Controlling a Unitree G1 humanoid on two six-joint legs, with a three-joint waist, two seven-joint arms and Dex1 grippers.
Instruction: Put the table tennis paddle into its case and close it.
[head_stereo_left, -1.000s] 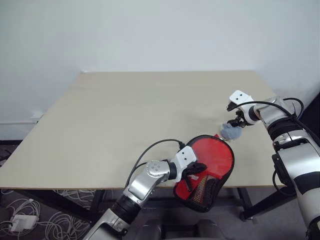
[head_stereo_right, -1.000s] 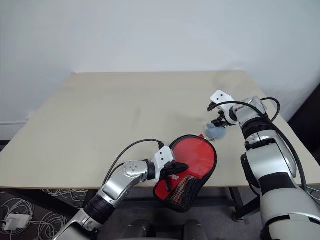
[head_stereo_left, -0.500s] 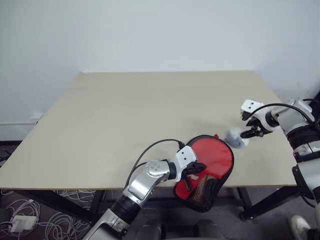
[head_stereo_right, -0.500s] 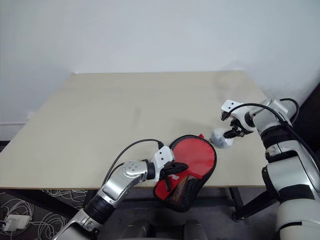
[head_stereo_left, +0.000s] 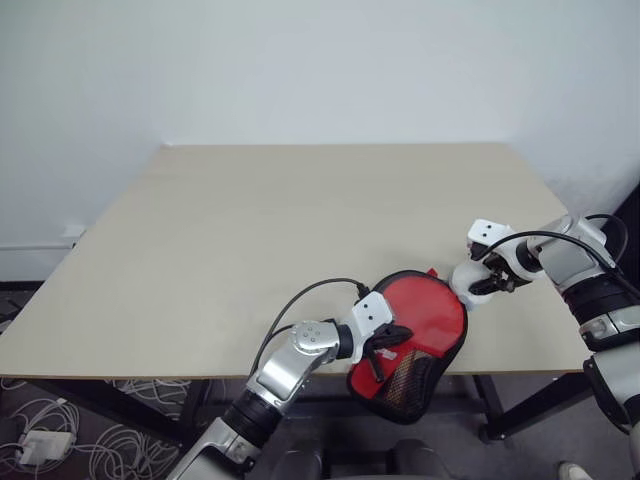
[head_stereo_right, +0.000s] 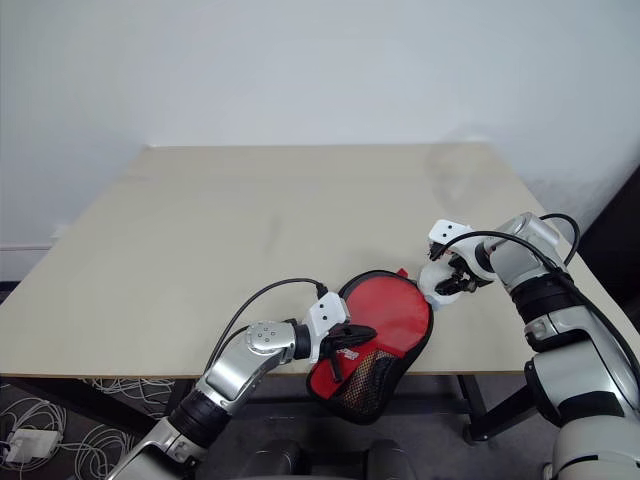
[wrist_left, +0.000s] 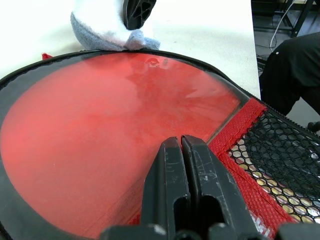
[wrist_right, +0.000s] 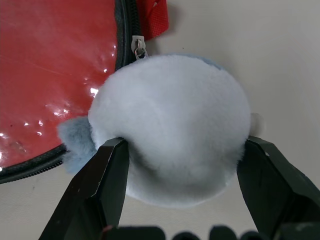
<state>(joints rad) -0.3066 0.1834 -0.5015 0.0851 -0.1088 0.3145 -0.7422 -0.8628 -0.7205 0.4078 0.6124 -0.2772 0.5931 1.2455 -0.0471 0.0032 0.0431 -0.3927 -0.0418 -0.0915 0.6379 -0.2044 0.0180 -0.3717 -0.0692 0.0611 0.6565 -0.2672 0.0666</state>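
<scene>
The red case (head_stereo_left: 412, 330) lies at the table's front edge, its black mesh end hanging over it. The table tennis paddle's red face (wrist_left: 115, 140) shows through the case's clear panel; its handle is hidden. My left gripper (head_stereo_left: 385, 346) is shut, its tips (wrist_left: 181, 142) resting on the clear panel near the mesh pocket (wrist_left: 280, 165). My right gripper (wrist_right: 184, 145) is part open around a white and grey plush ball (wrist_right: 170, 125) right beside the case's far rim, next to the zip pull (wrist_right: 138, 46). The zip there looks closed.
The beige table (head_stereo_left: 300, 220) stretches bare beyond the case up to a white wall. Cables and a power adapter (head_stereo_left: 40, 445) lie on the floor under the table's left side.
My right gripper has moved toward me and down, around the plush ball by the case's rim. The left gripper and the case have stayed put.
</scene>
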